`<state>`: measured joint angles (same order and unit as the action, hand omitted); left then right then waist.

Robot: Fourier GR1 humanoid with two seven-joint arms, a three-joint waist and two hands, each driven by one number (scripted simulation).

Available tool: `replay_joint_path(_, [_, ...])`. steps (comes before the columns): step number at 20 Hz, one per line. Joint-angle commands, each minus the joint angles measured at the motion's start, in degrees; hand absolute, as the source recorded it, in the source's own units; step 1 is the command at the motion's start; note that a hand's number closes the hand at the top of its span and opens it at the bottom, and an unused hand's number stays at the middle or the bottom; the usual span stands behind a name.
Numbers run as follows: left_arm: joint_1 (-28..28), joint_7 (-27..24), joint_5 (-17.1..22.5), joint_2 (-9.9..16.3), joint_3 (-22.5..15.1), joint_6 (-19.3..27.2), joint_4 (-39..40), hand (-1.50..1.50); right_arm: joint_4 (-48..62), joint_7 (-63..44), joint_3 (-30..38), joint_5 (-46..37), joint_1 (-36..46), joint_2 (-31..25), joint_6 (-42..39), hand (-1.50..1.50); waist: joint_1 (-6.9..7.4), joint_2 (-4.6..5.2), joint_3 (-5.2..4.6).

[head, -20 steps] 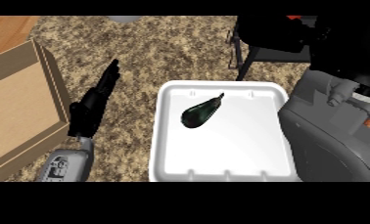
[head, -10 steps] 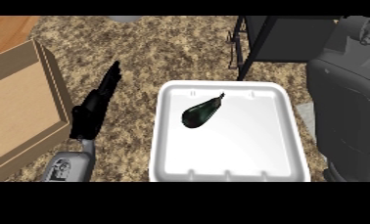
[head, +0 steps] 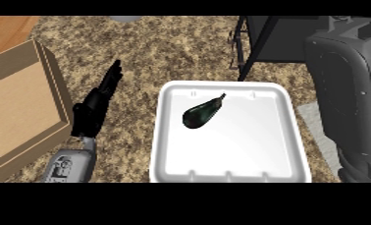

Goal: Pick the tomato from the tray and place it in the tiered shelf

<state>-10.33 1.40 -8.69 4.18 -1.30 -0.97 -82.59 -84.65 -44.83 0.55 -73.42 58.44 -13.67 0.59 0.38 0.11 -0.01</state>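
The right robot hand is hidden from view; only a grey arm section is seen at the right edge. A dark eggplant-like vegetable (head: 203,113) lies in the white tray (head: 279,135) on the speckled tabletop (head: 167,52). The left robot hand (head: 98,102) is held straight-fingered beside a cardboard box (head: 29,106), and the dark tiered shelf (head: 279,40) is cut off at the top.

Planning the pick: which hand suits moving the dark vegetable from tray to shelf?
Probably the right: the shelf stands beyond the tray's right corner, by the right forearm; the open left hand lies left of the tray.
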Motion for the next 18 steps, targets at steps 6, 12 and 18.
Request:
replay_joint_path(6, [0.7,-2.6,-0.7,-0.5,-0.4,0.2,1.2,0.0,6.9,7.8,8.7,8.3,0.7,1.9,18.8,1.5,0.48,0.25,0.1])
replay_joint_path(12, [-0.2,-1.3,-1.3,-1.8,-0.8,1.2,1.8,0.0,14.9,18.3,12.1,15.3,-2.2,-0.7,25.9,1.5,0.01,0.07,0.02])
replay_joint_path(18, [-0.2,2.4,1.3,0.4,1.3,-1.3,-1.8,0.0,23.4,21.5,14.4,18.5,3.5,-3.9,26.8,1.5,0.29,0.0,0.01])
